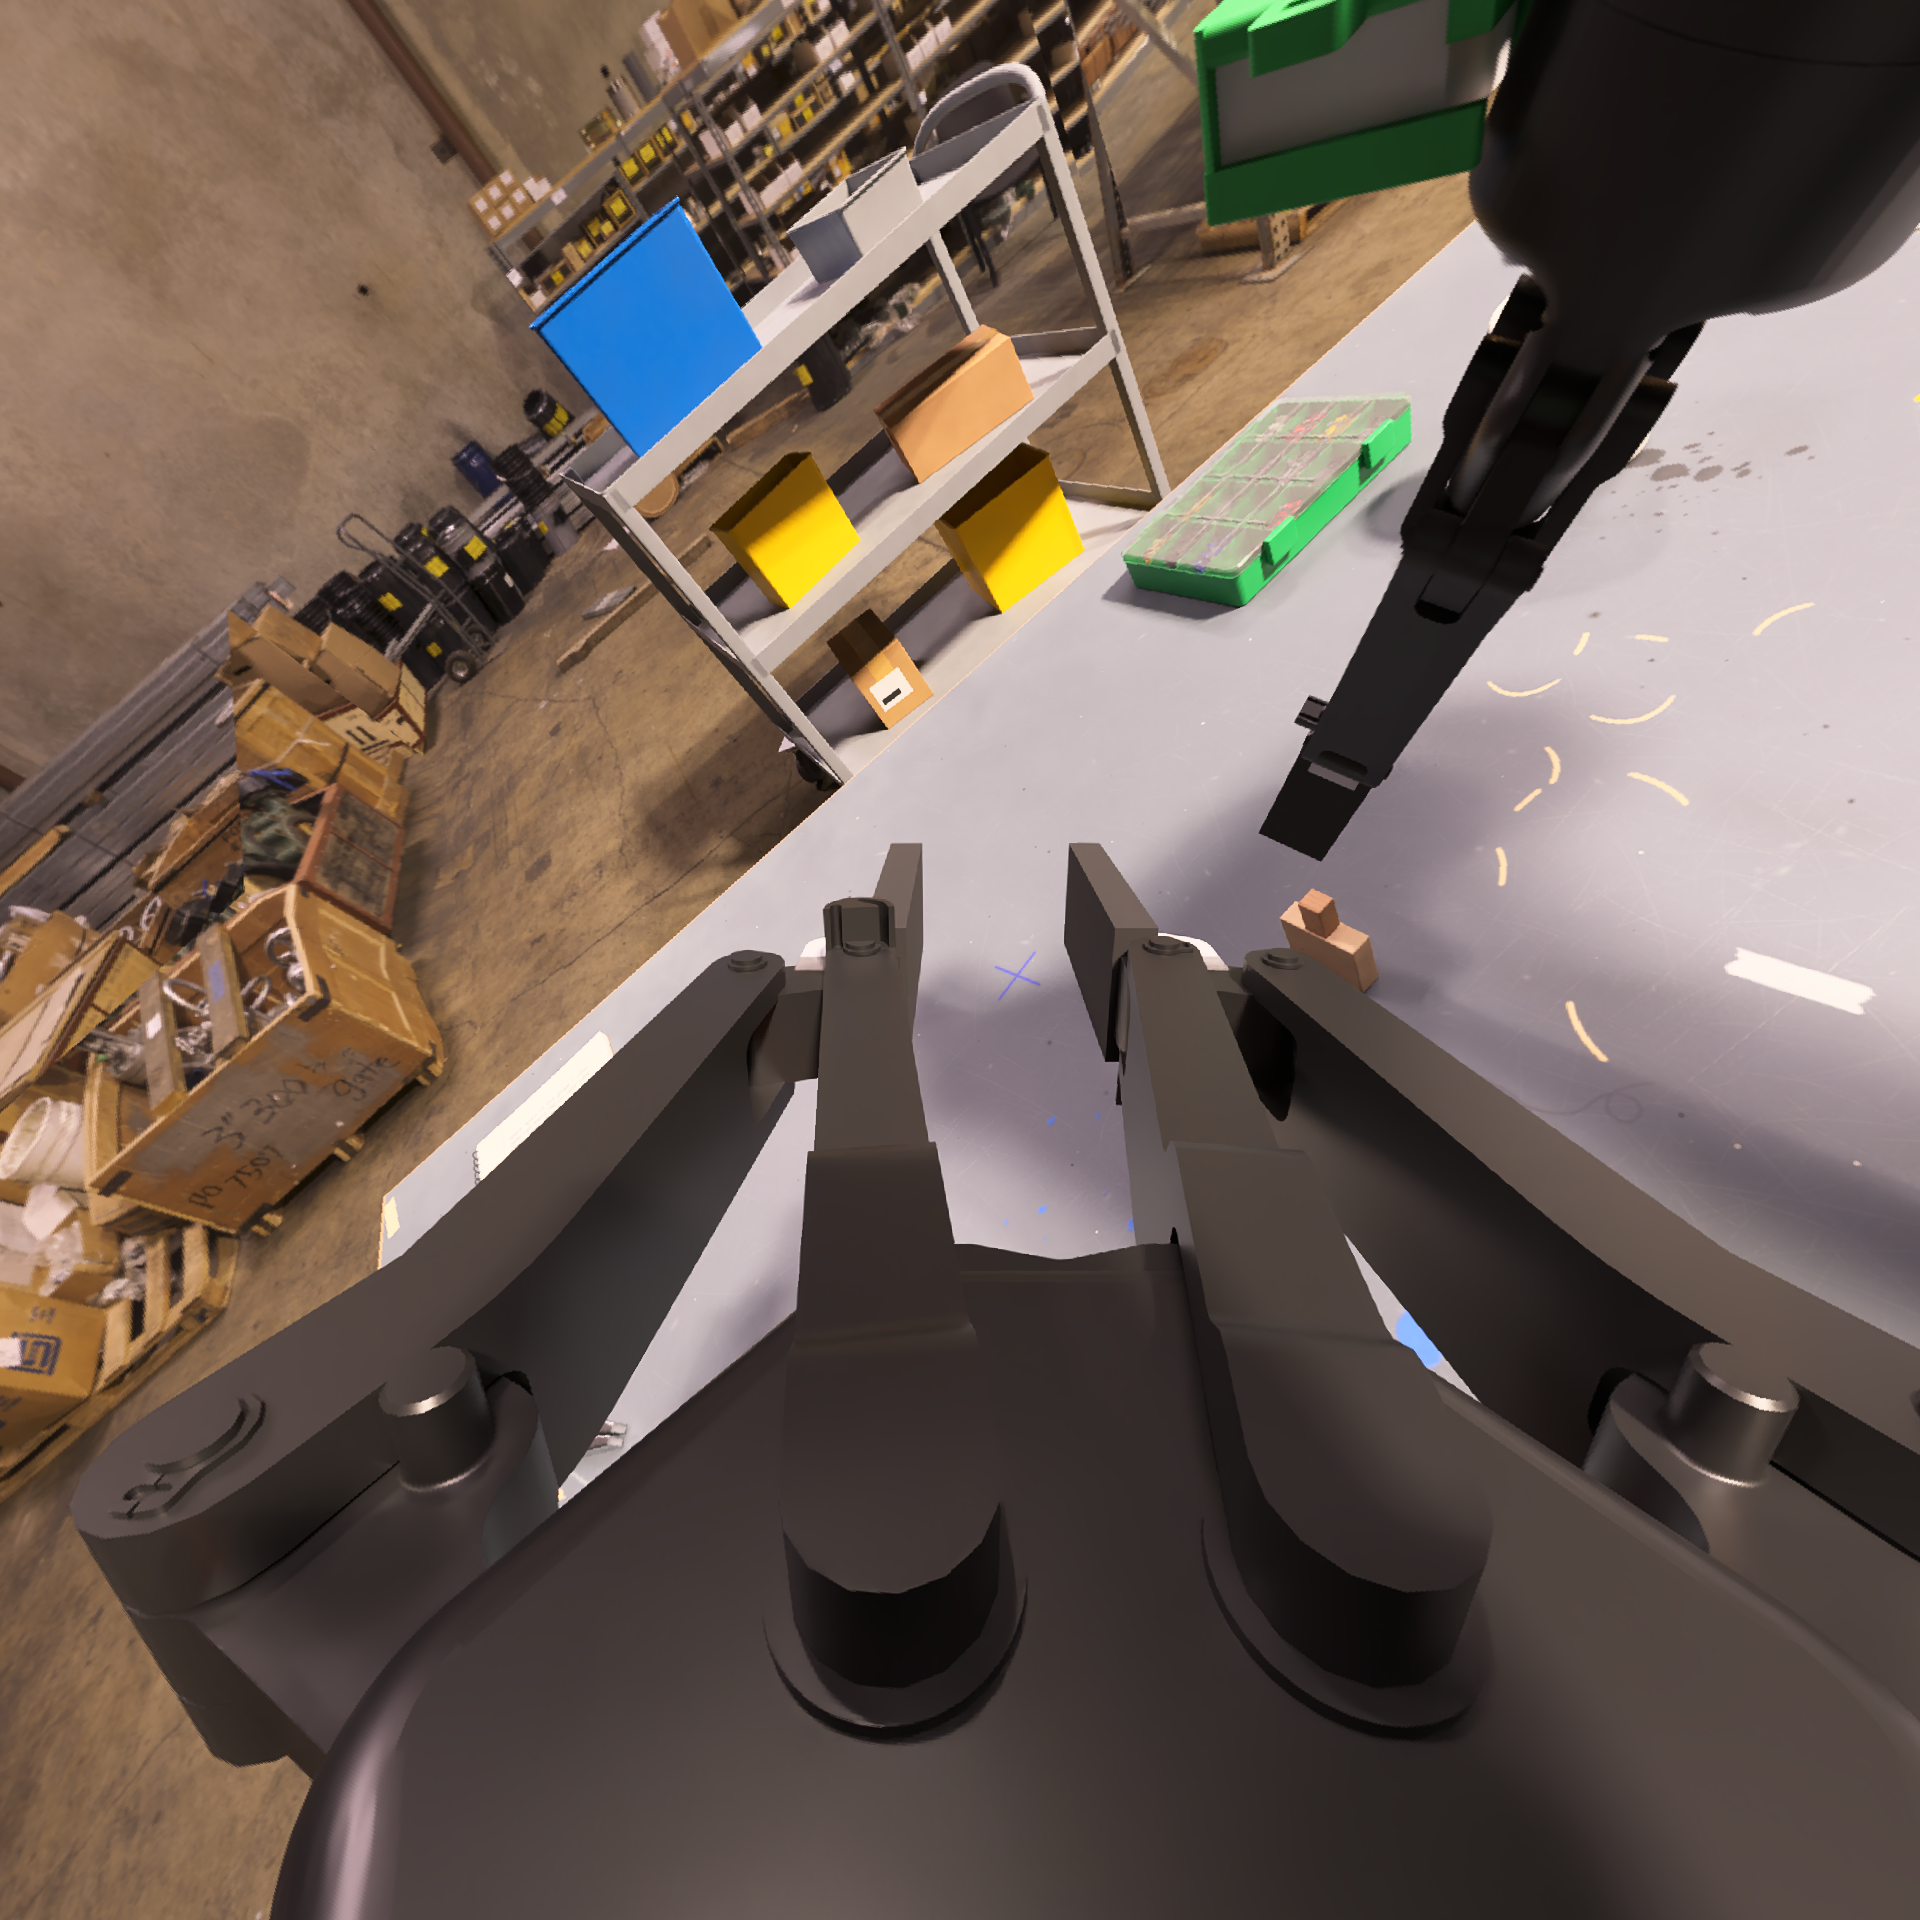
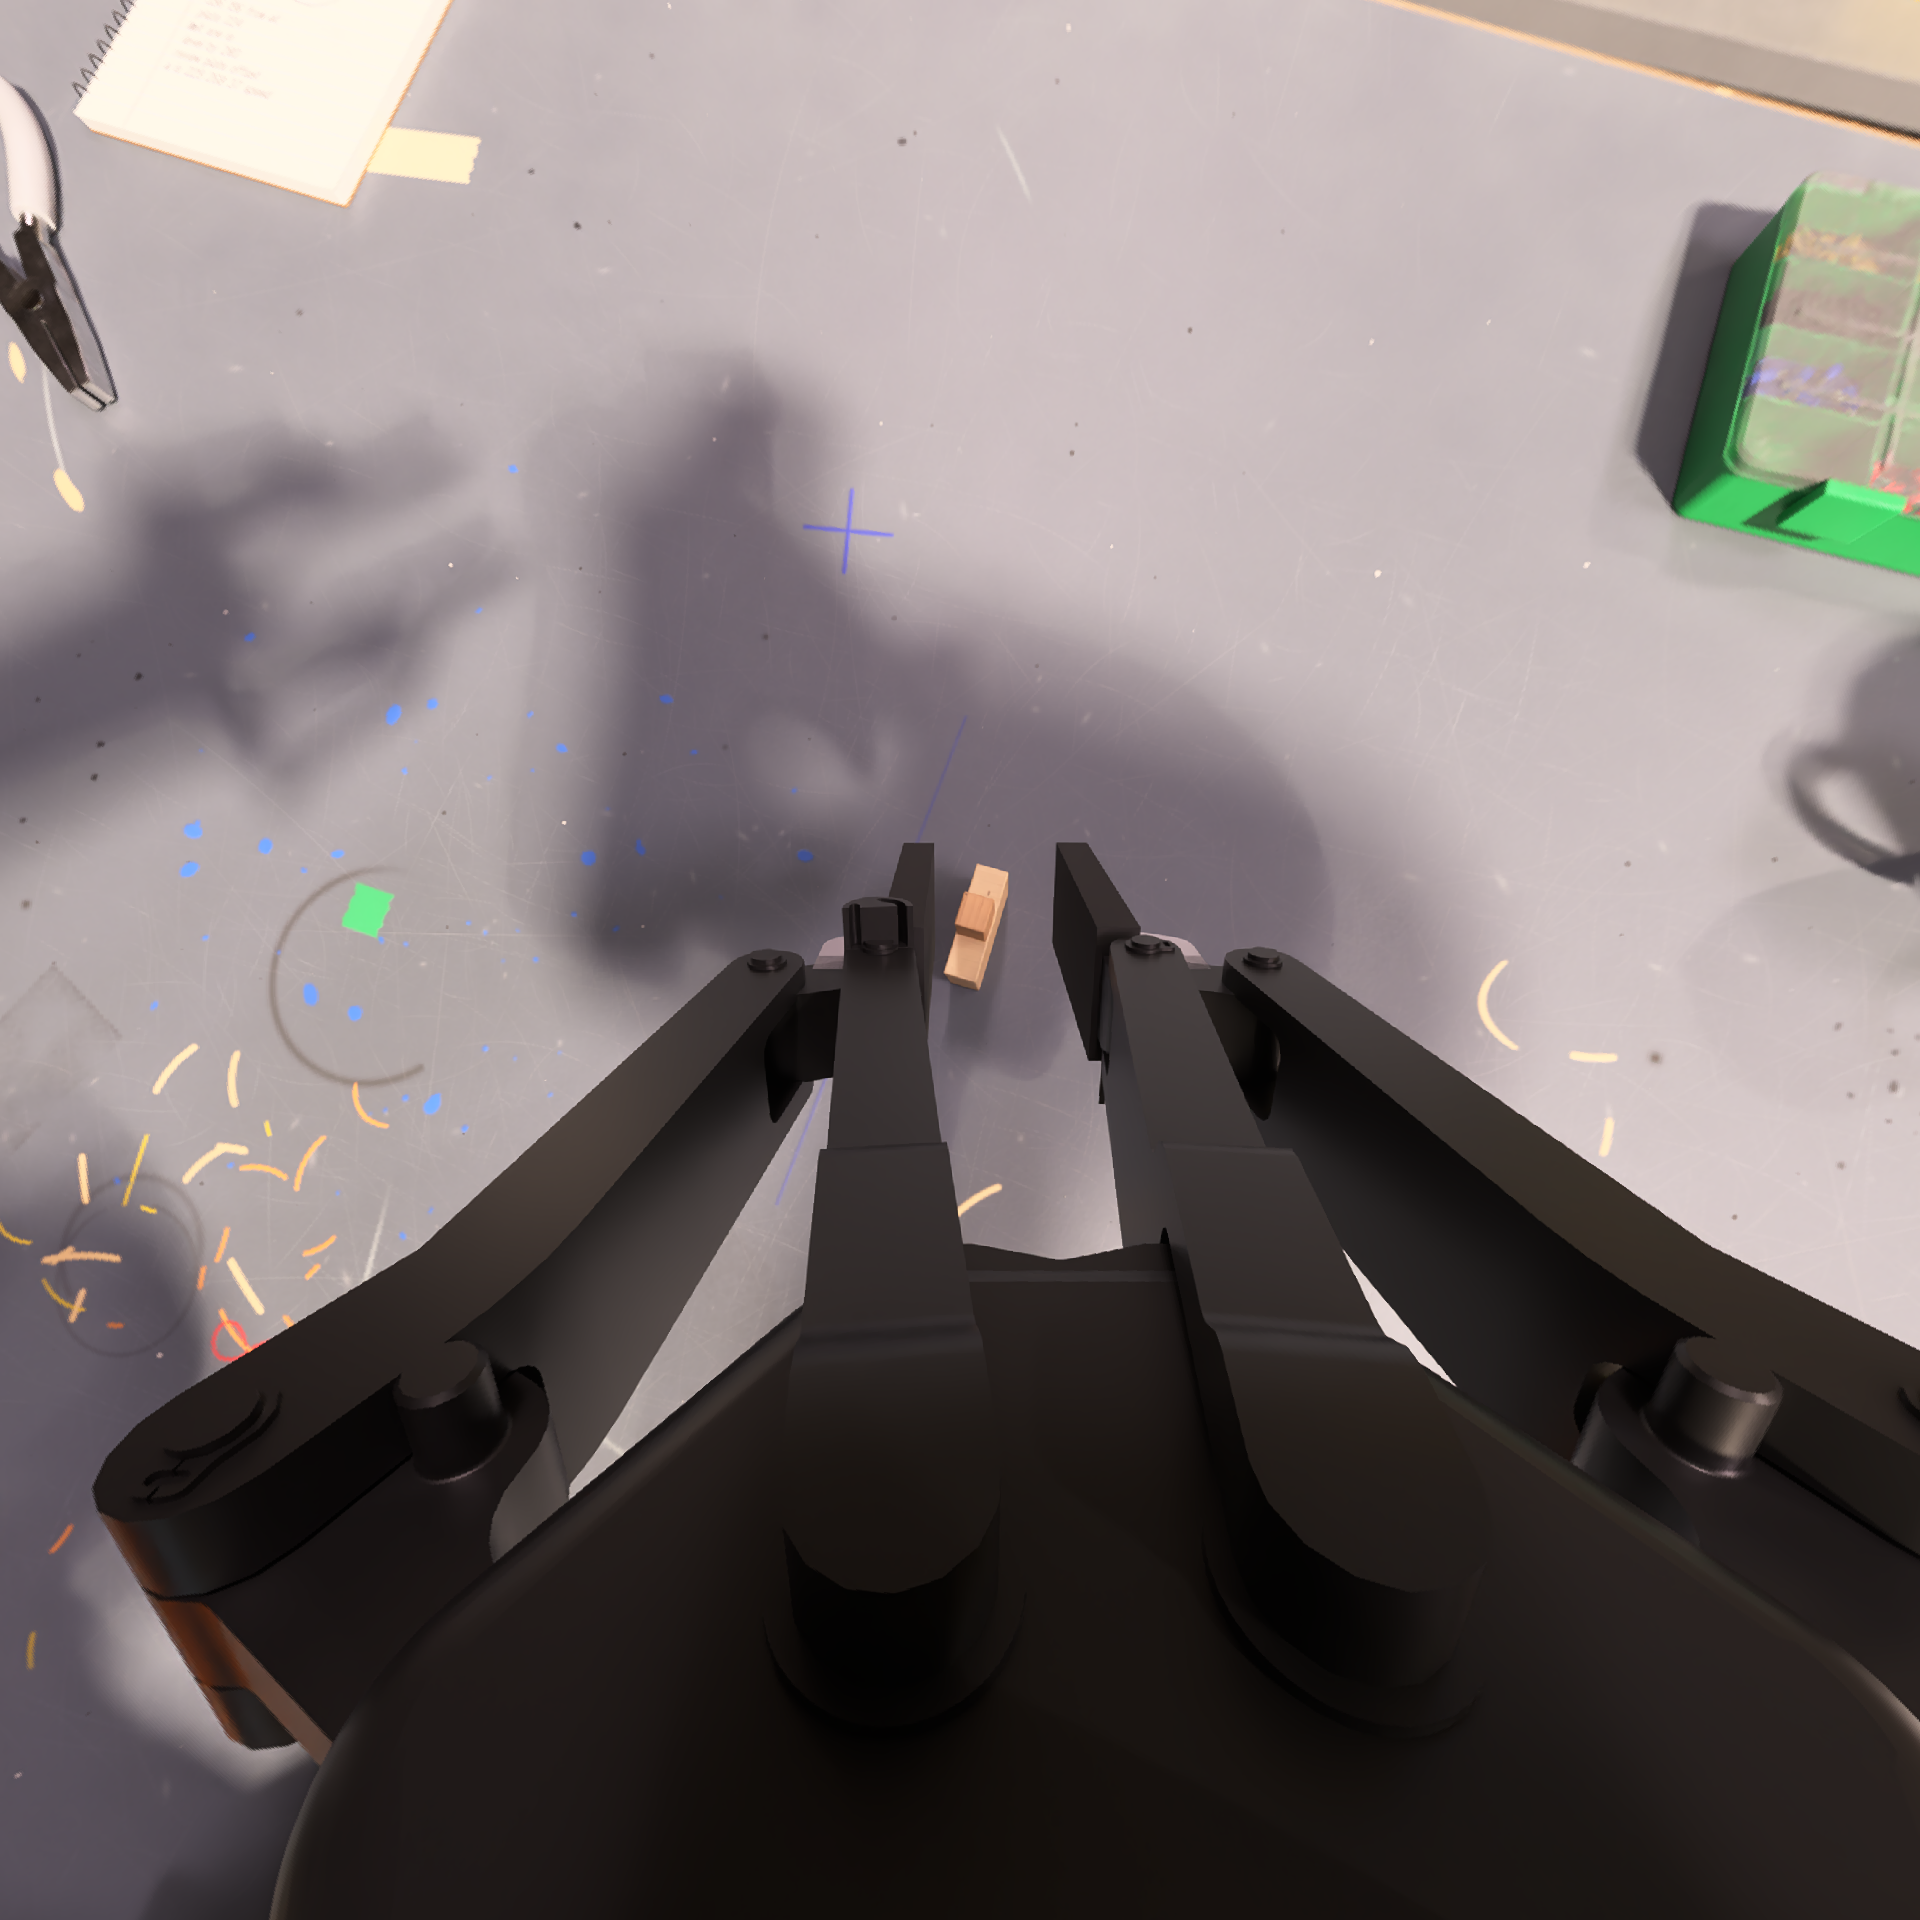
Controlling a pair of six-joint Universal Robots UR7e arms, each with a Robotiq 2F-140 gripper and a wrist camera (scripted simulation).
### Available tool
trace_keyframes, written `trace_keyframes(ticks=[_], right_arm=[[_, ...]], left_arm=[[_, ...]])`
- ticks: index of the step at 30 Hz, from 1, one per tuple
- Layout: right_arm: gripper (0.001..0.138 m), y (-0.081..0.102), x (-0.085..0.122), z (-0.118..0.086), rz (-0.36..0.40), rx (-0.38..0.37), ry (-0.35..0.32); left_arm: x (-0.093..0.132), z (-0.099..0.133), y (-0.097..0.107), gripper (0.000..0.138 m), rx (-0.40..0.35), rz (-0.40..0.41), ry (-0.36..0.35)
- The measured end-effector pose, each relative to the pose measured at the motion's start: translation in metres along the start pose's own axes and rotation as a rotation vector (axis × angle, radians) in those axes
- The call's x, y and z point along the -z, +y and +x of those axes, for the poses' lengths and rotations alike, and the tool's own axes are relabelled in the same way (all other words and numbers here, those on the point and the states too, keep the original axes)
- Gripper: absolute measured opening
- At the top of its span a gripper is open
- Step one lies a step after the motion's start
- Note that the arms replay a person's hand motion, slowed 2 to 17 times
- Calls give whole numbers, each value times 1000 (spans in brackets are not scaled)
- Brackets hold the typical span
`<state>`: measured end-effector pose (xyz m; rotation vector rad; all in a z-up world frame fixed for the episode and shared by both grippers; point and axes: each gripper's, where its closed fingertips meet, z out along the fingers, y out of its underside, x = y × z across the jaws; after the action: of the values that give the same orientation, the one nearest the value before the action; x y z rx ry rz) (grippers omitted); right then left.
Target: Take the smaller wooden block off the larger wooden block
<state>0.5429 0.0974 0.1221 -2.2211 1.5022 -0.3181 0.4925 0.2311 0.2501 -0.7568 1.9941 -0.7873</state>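
A small wooden block sits on top of a longer, paler wooden block that lies flat on the grey table. In the right wrist view my right gripper is open and empty, high above the blocks, which appear between its fingertips. In the left wrist view the small block and the large block lie just right of my left gripper, which is open and empty above the table. The right gripper's fingers hang above the blocks there.
A green compartment case lies at the table's far right, also seen in the left wrist view. A notepad and pliers lie at the left. Beyond the table edge stands a metal shelf cart with boxes.
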Motion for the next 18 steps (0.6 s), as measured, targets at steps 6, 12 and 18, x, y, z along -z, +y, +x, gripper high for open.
trace_keyframes(ticks=[6,12,18], right_arm=[[31,5,-10,-4,-60,-52,-40],[31,6,-17,-6,-102,-99,-66],[30,7,-25,0,-128,-127,-45]], left_arm=[[1,0,-2,37,-7,6,-4],[4,-2,-4,37,-5,20,-12],[8,-6,-8,37,3,48,-27]])
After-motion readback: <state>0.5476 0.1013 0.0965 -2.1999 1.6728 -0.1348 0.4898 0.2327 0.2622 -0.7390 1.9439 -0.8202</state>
